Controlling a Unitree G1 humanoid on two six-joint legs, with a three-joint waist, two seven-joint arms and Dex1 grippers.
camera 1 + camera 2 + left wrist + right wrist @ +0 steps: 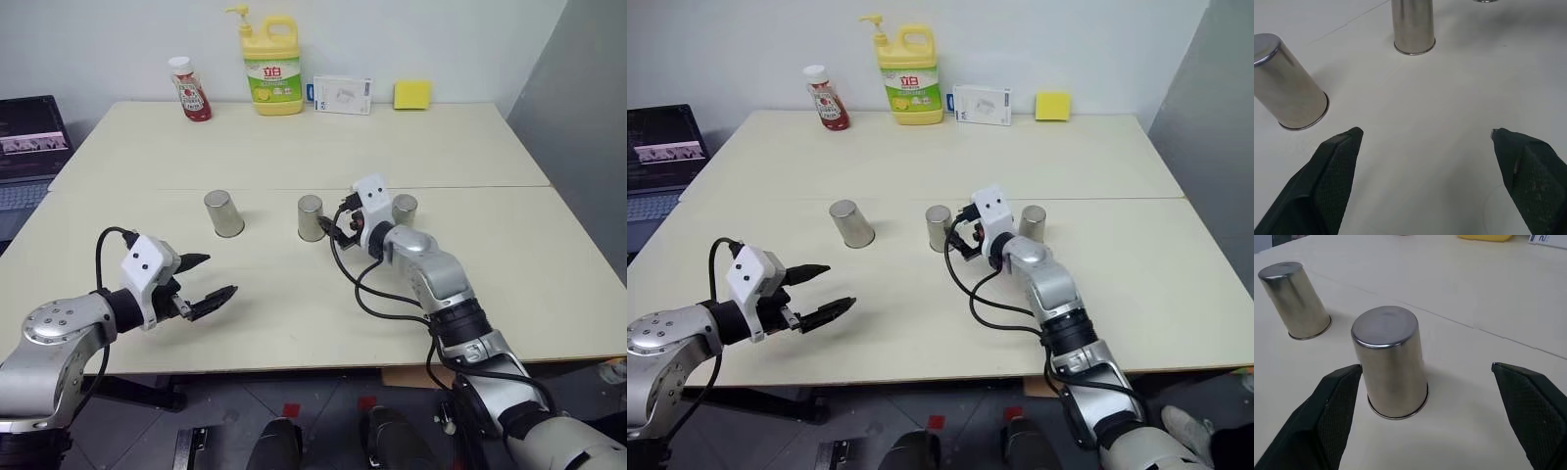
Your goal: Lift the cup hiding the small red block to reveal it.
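3 small shiny silver metal cups stand upside down in a row across the middle of the pale desk (294, 127): left cup (223, 212), middle cup (311, 216), right cup (404, 209). None is lifted yet, so the small red block is hidden and I cannot tell which cup covers it. The right pincer (1425, 382), fingers wide apart, sits just before the middle cup, not touching it. The left pincer (208, 278), also apart and empty, hovers near the desk's front edge. Closing, gripping and lifting all remain.
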